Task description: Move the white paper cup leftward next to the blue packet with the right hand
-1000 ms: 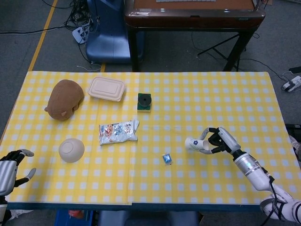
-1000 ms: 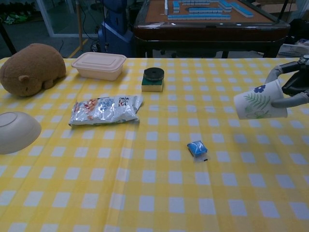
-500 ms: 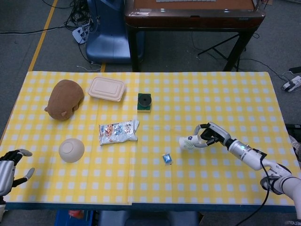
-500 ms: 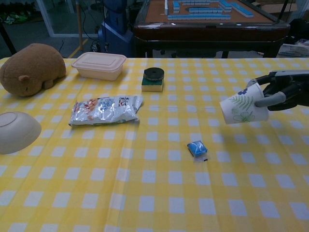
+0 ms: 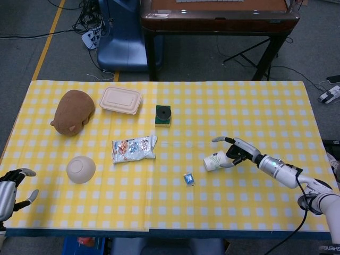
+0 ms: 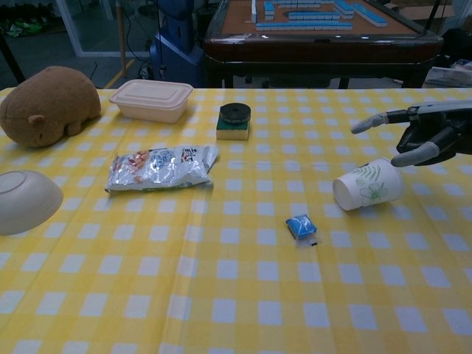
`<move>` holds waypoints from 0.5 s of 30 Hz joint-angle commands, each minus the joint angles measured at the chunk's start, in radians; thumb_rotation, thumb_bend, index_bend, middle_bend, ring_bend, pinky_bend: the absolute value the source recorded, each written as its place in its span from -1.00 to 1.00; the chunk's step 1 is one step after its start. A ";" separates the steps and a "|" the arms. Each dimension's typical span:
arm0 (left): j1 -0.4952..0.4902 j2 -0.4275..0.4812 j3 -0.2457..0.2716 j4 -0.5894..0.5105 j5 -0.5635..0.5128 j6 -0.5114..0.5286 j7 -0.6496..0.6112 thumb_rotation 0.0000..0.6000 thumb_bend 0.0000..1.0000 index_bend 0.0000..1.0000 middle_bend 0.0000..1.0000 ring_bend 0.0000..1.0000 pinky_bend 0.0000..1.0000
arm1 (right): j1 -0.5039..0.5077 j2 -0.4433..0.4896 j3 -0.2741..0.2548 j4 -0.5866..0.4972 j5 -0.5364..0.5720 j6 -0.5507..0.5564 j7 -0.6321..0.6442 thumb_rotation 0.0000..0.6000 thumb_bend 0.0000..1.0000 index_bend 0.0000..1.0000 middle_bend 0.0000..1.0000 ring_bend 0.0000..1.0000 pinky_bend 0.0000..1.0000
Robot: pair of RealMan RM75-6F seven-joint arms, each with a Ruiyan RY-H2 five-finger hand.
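The white paper cup [image 5: 214,161] [image 6: 367,189], printed with green leaves, lies on its side on the yellow checked cloth, its bottom toward the small blue packet [image 5: 188,179] [image 6: 301,226]. The packet lies a short way to the cup's front left, apart from it. My right hand [image 5: 235,149] [image 6: 422,139] hovers just right of and above the cup with its fingers spread, holding nothing. My left hand [image 5: 11,188] hovers over the table's near left corner, fingers apart and empty; the chest view does not show it.
A silver snack bag [image 5: 133,149] lies left of centre, an upturned beige bowl [image 5: 81,169] at the near left. At the back stand a brown plush toy [image 5: 73,111], a lidded beige box [image 5: 120,100] and a green sponge with a black disc [image 5: 163,116].
My right hand carried the cup leftward and down, then opened its fingers. The cup now lies tipped on the cloth, free of the hand. The left hand barely moved.
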State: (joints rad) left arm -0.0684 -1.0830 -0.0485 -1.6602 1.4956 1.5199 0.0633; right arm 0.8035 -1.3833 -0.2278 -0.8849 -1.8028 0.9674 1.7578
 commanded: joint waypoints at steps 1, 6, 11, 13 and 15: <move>0.000 0.000 0.000 0.000 -0.001 -0.001 0.000 1.00 -0.46 -0.08 -0.28 -0.34 -0.01 | -0.028 0.111 0.043 -0.144 0.071 0.014 -0.305 1.00 -1.00 -0.67 1.00 1.00 1.00; -0.002 -0.002 0.001 0.000 0.000 -0.004 0.007 1.00 -0.46 -0.08 -0.28 -0.34 -0.01 | -0.049 0.266 0.122 -0.435 0.226 -0.053 -0.866 1.00 -1.00 -0.60 1.00 1.00 1.00; -0.003 -0.005 0.001 -0.002 0.000 -0.005 0.014 1.00 -0.46 -0.08 -0.28 -0.34 -0.01 | -0.051 0.363 0.191 -0.719 0.482 -0.111 -1.458 1.00 -1.00 -0.56 1.00 1.00 1.00; -0.003 -0.005 0.001 -0.002 0.001 -0.005 0.015 1.00 -0.46 -0.08 -0.28 -0.34 -0.01 | -0.041 0.369 0.206 -0.792 0.590 -0.111 -1.651 1.00 -1.00 -0.56 1.00 1.00 1.00; -0.003 -0.005 0.002 -0.002 0.002 -0.004 0.015 1.00 -0.46 -0.08 -0.28 -0.34 -0.01 | -0.030 0.361 0.216 -0.837 0.675 -0.102 -1.787 1.00 -1.00 -0.56 1.00 1.00 1.00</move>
State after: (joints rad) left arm -0.0712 -1.0881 -0.0469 -1.6626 1.4976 1.5157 0.0781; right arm 0.7704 -1.1320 -0.1003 -1.4076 -1.4534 0.9071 0.4959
